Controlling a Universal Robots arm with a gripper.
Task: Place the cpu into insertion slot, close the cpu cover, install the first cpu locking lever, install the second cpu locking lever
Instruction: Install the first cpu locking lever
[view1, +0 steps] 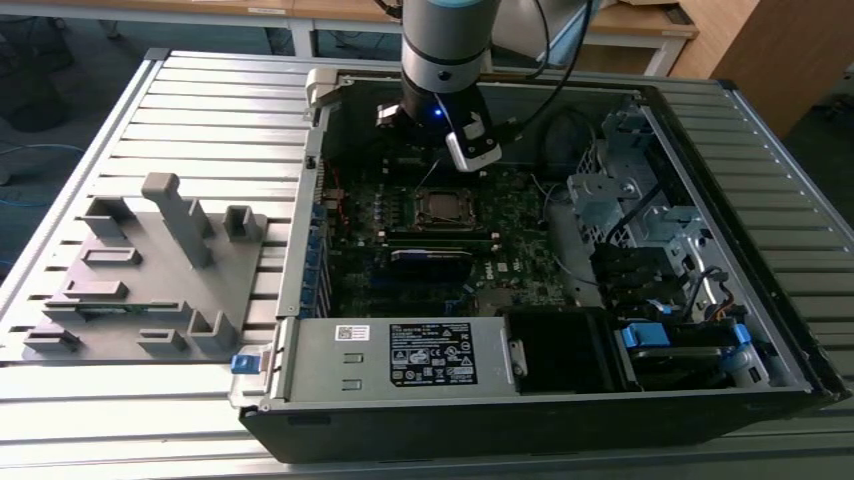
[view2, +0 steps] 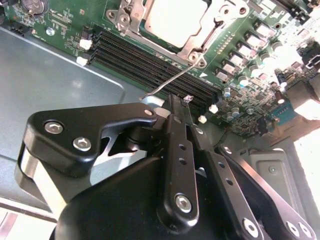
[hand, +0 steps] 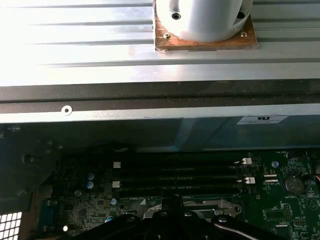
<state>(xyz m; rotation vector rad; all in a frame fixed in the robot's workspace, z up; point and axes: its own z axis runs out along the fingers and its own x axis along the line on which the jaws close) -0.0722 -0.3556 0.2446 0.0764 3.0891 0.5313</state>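
The cpu (view2: 175, 20) shows its silver top in the insertion slot (view1: 446, 207) on the green motherboard. The cpu cover (view2: 200, 42) lies down around it as a silver frame. A thin wire locking lever (view2: 170, 82) sticks out from the socket's corner, and its free end stands away from the board. My gripper (view2: 178, 102) hangs just off the socket over the black memory slots (hand: 175, 177), fingers together with nothing between them. Its tips are close to the lever's free end, slightly apart from it. The gripper (hand: 172, 202) also shows as a dark shape in the first wrist view.
The open computer case (view1: 300, 250) lies on a slatted metal table. A grey fixture plate (view1: 147, 270) sits at the exterior view's left. The power supply (view1: 400, 355) fills the case's near side, and a drive cage (view1: 641, 230) with cables stands at the right.
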